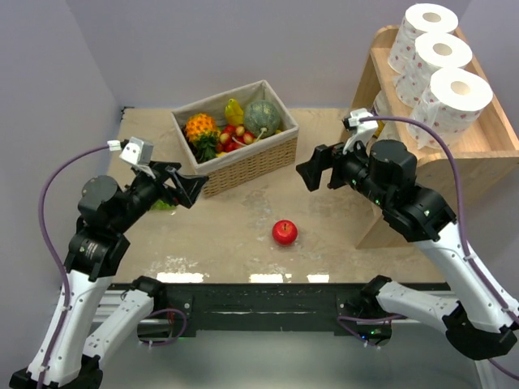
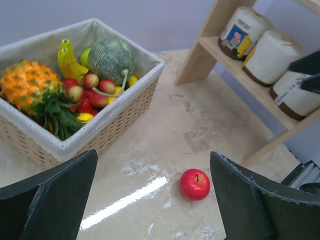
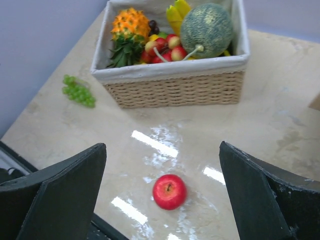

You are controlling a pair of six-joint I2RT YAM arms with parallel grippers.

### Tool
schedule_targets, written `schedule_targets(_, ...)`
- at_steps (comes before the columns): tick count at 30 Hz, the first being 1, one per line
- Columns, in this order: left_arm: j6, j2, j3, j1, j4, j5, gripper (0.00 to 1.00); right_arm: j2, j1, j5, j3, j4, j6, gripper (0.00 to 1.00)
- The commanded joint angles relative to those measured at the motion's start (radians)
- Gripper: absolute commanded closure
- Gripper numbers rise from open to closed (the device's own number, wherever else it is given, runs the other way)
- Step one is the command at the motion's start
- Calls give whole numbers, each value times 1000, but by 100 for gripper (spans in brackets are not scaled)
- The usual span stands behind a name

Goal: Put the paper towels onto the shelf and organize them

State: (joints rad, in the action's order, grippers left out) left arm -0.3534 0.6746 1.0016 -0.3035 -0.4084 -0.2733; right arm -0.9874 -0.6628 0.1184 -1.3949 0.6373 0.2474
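Nearest you, a red apple (image 1: 285, 232) lies on the surface (image 1: 349, 231). Above it, your left claw (image 1: 190, 188) and right claw (image 1: 312, 174) both hang spread wide, gripping nothing. Farther back, 3 paper towels (image 1: 442, 53) sit touching in a row atop the shelf (image 1: 486, 144).

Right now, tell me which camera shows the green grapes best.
Right wrist: the grapes lie fully visible beside the basket. Top external shows only a green sliver behind the left arm; left wrist shows none.
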Motion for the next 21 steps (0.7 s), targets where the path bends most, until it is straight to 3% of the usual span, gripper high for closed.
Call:
schedule_targets(1,34,-17,84,-3,-10,-100,0,36,-1,-144,48,-103,95,1)
schedule_targets(9,25,-13,111,-3,-30,-53,0,145,-3,-137,138,-188,132,1)
schedule_targets(21,25,-21,100,-3,-29,-40,0,150,-3,-97,134,-163,145,1)
